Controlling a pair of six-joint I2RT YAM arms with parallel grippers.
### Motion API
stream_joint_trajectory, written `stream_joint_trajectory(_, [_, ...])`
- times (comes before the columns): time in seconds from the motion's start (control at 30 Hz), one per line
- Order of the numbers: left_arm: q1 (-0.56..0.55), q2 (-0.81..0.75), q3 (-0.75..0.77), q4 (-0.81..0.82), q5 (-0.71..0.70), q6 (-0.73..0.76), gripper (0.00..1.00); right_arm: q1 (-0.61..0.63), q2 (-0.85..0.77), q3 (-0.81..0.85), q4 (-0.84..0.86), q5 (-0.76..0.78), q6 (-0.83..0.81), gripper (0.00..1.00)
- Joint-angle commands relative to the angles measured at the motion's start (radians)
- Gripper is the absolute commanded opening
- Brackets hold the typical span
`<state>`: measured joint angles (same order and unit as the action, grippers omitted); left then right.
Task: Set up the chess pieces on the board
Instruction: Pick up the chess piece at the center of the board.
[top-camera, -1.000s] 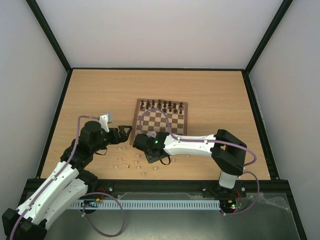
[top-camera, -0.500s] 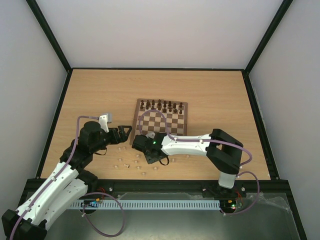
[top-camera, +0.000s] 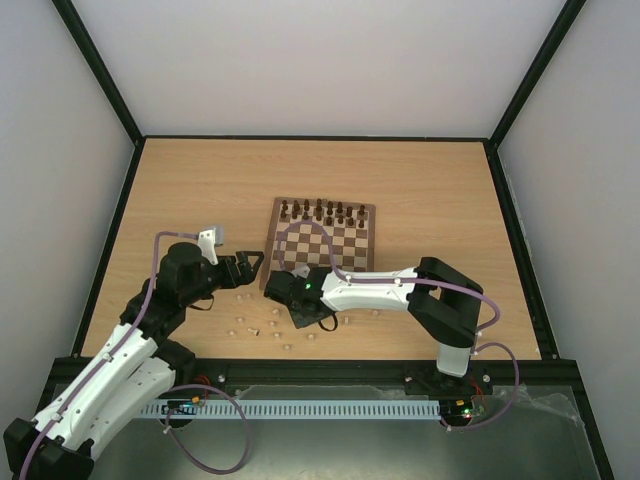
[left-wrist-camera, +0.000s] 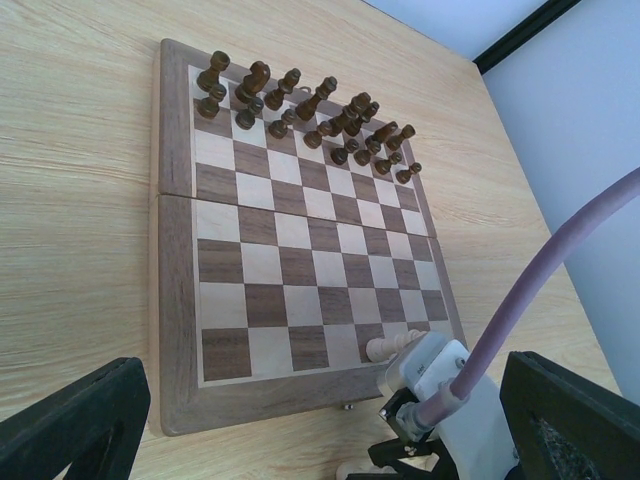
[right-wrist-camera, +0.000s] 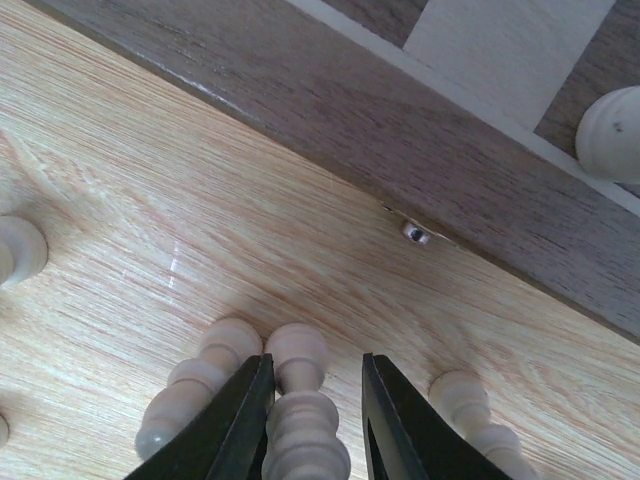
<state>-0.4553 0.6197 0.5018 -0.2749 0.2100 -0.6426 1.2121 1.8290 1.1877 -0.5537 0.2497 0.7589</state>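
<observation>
The board (top-camera: 322, 240) lies mid-table, with dark pieces in its two far rows (left-wrist-camera: 300, 110). Pale chess pieces (top-camera: 272, 322) lie scattered on the table by the board's near left corner. One pale piece (left-wrist-camera: 392, 346) lies on a near-edge square. My right gripper (top-camera: 301, 304) points down at the table just off the board's near edge. In the right wrist view its jaws (right-wrist-camera: 312, 420) stand open around a lying pale piece (right-wrist-camera: 300, 425), which touches the left finger. More pale pieces lie on either side (right-wrist-camera: 195, 395) (right-wrist-camera: 470, 410). My left gripper (top-camera: 252, 268) is wide open and empty, left of the board.
The right arm's white wrist and purple cable (left-wrist-camera: 450, 380) sit close in front of the left gripper. A small metal clasp (right-wrist-camera: 415, 233) sticks out of the board's near edge. A couple of pale pieces (top-camera: 375, 312) lie to the right of the right gripper.
The right arm's elbow has shifted slightly left and the gripper has edged left over the loose pieces. The left arm has not moved.
</observation>
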Motion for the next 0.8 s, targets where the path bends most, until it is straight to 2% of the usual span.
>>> stream_joint_trajectory(0.0, [0.0,0.002,-0.015,0.011,0.009,0.005,0.99,-0.005,0.03,-0.017,-0.023,0.009,-0.004,0.25])
stream_joint_trajectory(0.27, [0.0,0.003,-0.016,0.009,0.001,0.003,0.99,-0.004,0.038,-0.012,-0.05,0.046,-0.005,0.21])
stream_joint_trajectory(0.77, [0.0,0.008,-0.014,0.009,-0.003,0.003,0.99,-0.004,-0.038,-0.015,-0.058,0.066,-0.006,0.24])
